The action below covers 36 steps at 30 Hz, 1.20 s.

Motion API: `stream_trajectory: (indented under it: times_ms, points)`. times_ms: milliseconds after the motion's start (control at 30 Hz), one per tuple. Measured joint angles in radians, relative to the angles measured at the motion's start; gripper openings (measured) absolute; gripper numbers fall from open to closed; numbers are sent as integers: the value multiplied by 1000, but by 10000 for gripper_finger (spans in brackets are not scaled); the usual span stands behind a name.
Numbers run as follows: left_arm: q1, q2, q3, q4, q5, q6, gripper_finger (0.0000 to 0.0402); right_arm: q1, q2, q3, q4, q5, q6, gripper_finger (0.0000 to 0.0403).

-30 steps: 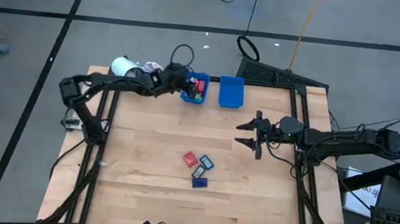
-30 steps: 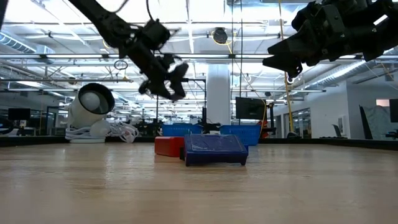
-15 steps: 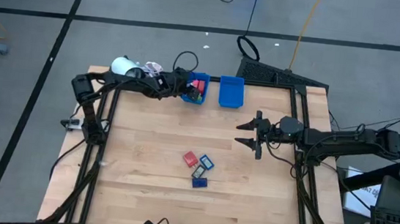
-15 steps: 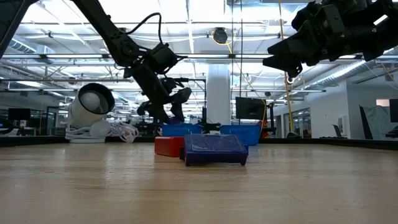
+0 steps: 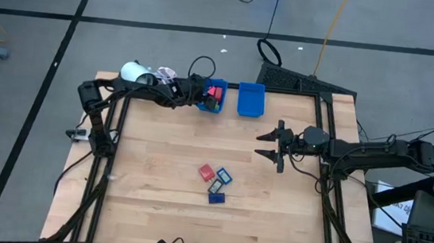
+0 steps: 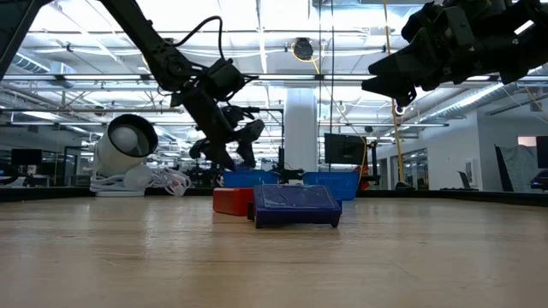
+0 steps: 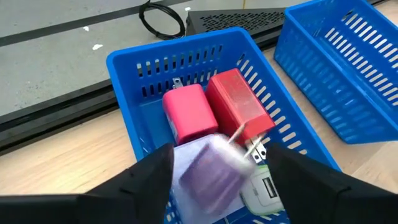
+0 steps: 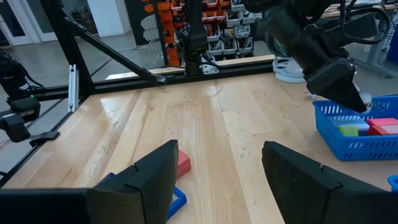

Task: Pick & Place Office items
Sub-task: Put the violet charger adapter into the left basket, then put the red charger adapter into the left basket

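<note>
While both arms are over the table, the scene goes like this:
Lamp: a white lamp point(image 5: 132, 71) lies at the far left corner, beside the left arm.
Left gripper: the left gripper point(image 5: 201, 93) is just above the left bin point(image 5: 213, 107) at the far edge. Its fingers point(image 7: 149, 177) stand apart, and a blurred pale purple piece point(image 7: 211, 168) is between them, over the bin; I cannot tell if they touch it.
Left bin: it holds a pink block point(image 7: 189, 114), a red block point(image 7: 239, 106) and a white-green piece point(image 7: 264, 190).
Right bin: the second bin point(image 5: 250, 99) stands just right of the first one.
Loose items: a red piece point(image 5: 206, 171), a blue piece point(image 5: 223, 174), a green-dark piece point(image 5: 216, 187) and a dark blue block point(image 5: 217, 198) lie close together near the table middle.
Right gripper: the right gripper point(image 5: 269, 145) hangs at the right side, well apart from the items, fingers point(image 8: 311, 171) apart, nothing between them.
</note>
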Motion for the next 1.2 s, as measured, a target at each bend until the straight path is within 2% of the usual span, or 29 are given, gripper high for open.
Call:
stream_trajectory:
  times_ms: [233, 400, 600, 867, 1067, 1200]
  points:
    - [0, 0, 0, 0, -1, 5, 295, 0, 0, 0, 0, 0, 0, 222]
    - [-4, -17, 0, -7, 20, 77, 292, 0, 0, 0, 0, 0, 0, 222]
    - [-41, -96, 0, -42, 132, 142, 278, 0, 0, 0, 0, 0, 0, 222]
    - [-170, -198, 0, -106, 287, 157, 280, 0, 0, 0, 0, 0, 0, 222]
    - [-319, -209, 0, -112, 414, 156, 289, -1, 0, 0, 0, 0, 2, 222]
    - [-422, -210, 0, -137, 430, 177, 286, -1, 0, 0, 0, 0, 3, 222]
